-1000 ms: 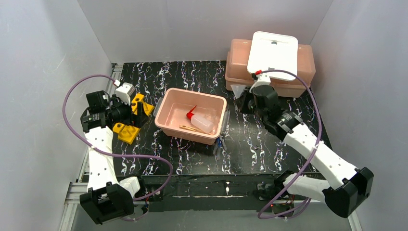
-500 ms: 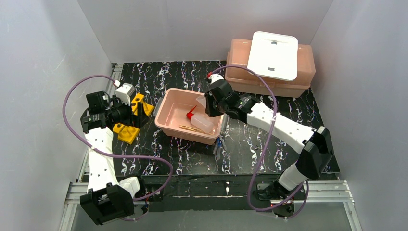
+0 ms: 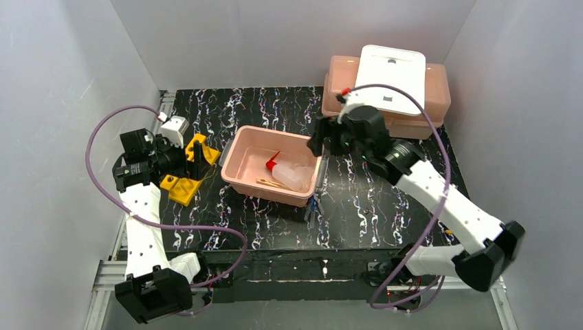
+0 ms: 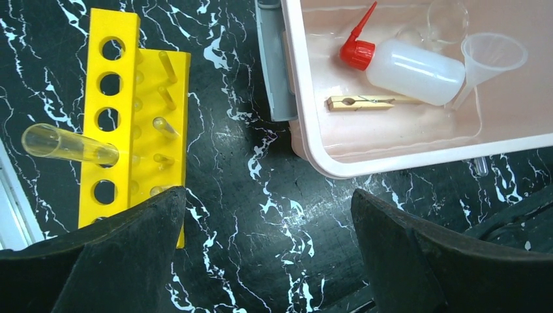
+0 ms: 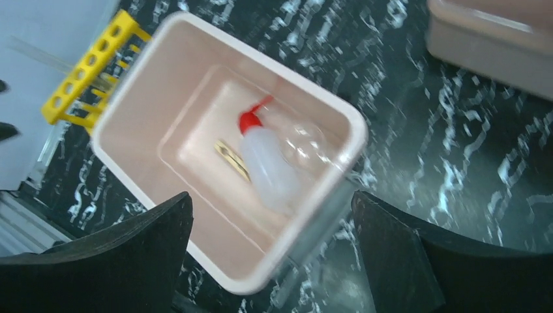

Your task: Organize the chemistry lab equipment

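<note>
**A:** Log positions. Top view, 12 o'clock is the far wall.

**B:** The open pink tub [image 3: 261, 191] sits mid-surface [image 3: 357, 206]. Inside it are the squeeze bottle [image 4: 414, 70], the wooden stick [image 4: 362, 102] and the small beaker [image 4: 447, 18]. The yellow rack [image 4: 127, 130] lies at the tub's 9 o'clock, with one glass tube [image 4: 65, 145] slanted through a hole. The blue-tipped pipettes [image 3: 313, 206] lie on the surface at the tub's 5 o'clock, just beside its corner.

**A:** Tools?

**B:** The left tool [image 4: 267, 195] hangs over the gap between rack and tub, jaws apart, nothing held. The right tool [image 5: 272, 195] is above the tub's 3 o'clock rim, jaws spread wide and empty. Its wrist view is blurred.

**A:** Step in hand?

**B:** My judgement is that the right arm collects the pipettes next.
- Bring the right tool over the tub's 5 o'clock corner and descend vertically.
- Set the jaws across the shafts, not along them.
- The pipettes lie close to the tub wall, so the inner finger needs room there.
- Thin shafts will probably roll, so close low and slowly.
- Clear the rim fully before release.
- Keep the left arm at 9 o'clock, out of the way.
</note>
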